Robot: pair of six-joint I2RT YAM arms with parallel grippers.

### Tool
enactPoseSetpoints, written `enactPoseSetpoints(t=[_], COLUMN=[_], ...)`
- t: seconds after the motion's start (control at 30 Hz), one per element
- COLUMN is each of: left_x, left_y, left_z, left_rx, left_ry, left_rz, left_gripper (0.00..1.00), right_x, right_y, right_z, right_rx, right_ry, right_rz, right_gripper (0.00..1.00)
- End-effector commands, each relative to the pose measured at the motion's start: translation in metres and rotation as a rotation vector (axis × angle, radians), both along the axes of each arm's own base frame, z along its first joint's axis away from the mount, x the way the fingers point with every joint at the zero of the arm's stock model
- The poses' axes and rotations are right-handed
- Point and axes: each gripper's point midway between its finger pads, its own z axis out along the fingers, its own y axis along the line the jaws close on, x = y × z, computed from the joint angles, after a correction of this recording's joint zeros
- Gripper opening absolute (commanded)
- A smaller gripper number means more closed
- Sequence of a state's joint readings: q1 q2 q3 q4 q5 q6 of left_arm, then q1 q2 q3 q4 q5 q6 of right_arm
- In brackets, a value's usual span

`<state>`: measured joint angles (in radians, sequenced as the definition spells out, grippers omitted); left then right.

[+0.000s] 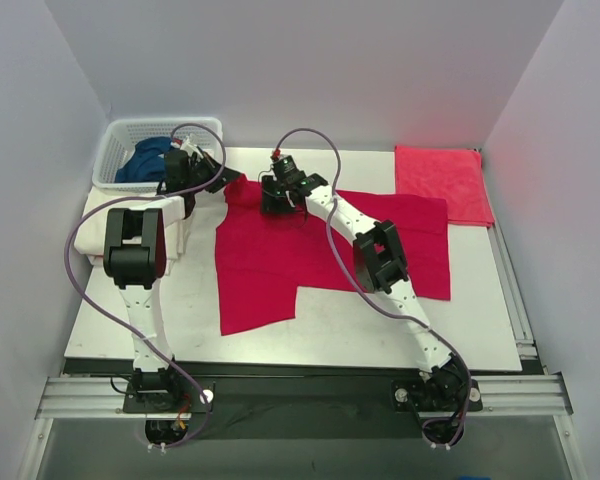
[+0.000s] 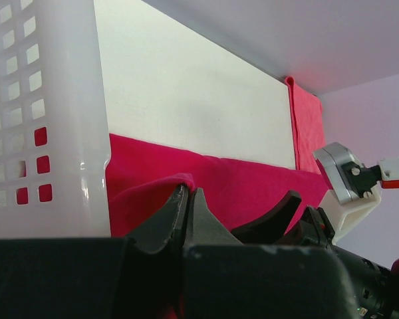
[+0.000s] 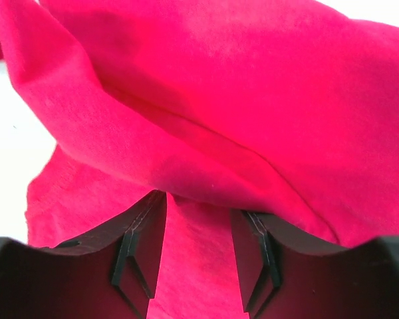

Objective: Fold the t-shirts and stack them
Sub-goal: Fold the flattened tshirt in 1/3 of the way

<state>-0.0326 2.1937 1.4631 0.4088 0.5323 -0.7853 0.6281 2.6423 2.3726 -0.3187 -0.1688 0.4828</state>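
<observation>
Your left pincer point(image 2: 187, 194) is pressed together, with a small ridge of the red shirt point(image 1: 320, 255) rising at its tips. It looks like a thin pinch on the shirt's far left corner. Your right pincer point(image 3: 197, 207) is spread, with a strip of the same cloth lying between its fingers and nothing clamped. It sits at the shirt's far edge, near the left pincer.

Watch three things:
- **Left grip:** it holds very little cloth, so a quick pull could slide the corner out.
- **Right grip:** the cloth over it is heaped in several folds. If you close here you may catch more than one layer, and the fold would come out crooked.
- **Clearance:** the left pincer is just beside the basket point(image 2: 46, 100), so a swing that way could knock its wall. The two pincers are also close enough to bump each other.

The rest of the red shirt lies spread across the middle of the table point(image 1: 460, 320). A blue shirt point(image 1: 145, 162) is in the basket at the far left corner, and a folded shirt point(image 1: 440, 180) lies at the far right.

The table is white and smooth, so cloth will probably slide on it rather than hold. Plain pale walls point(image 1: 330, 70) close in the left, right and far sides.
</observation>
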Motion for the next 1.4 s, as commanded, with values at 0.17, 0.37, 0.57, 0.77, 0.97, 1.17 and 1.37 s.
enactPoseSetpoints(t=[0.17, 0.37, 0.57, 0.77, 0.97, 1.17, 1.37], left_x=[-0.001, -0.002, -0.001, 0.000, -0.006, -0.020, -0.054], left_y=[0.005, 0.006, 0.007, 0.009, 0.009, 0.010, 0.009], left_z=[0.026, 0.027, 0.031, 0.041, 0.050, 0.048, 0.037], left_rx=[-0.005, -0.006, -0.005, -0.003, 0.003, 0.017, 0.039], left_ry=[-0.059, -0.061, -0.068, -0.084, -0.088, -0.054, 0.068], left_rz=[0.008, 0.008, 0.009, 0.013, 0.018, 0.026, 0.042], left_gripper=[0.00, 0.00, 0.00, 0.00, 0.00, 0.00, 0.00], right_x=[0.002, 0.003, 0.008, 0.013, 0.008, -0.009, -0.033], right_y=[0.001, -0.005, -0.011, -0.017, -0.026, -0.030, -0.037], right_z=[-0.005, -0.005, 0.006, 0.038, 0.071, 0.100, 0.093], right_rx=[0.037, 0.020, -0.002, -0.005, 0.010, 0.044, 0.040], right_ry=[0.051, 0.043, 0.007, -0.059, -0.098, -0.115, -0.056], right_rz=[-0.025, -0.037, -0.047, -0.048, -0.056, -0.052, -0.051], right_gripper=[0.32, 0.05, 0.00, 0.00, 0.00, 0.00, 0.00])
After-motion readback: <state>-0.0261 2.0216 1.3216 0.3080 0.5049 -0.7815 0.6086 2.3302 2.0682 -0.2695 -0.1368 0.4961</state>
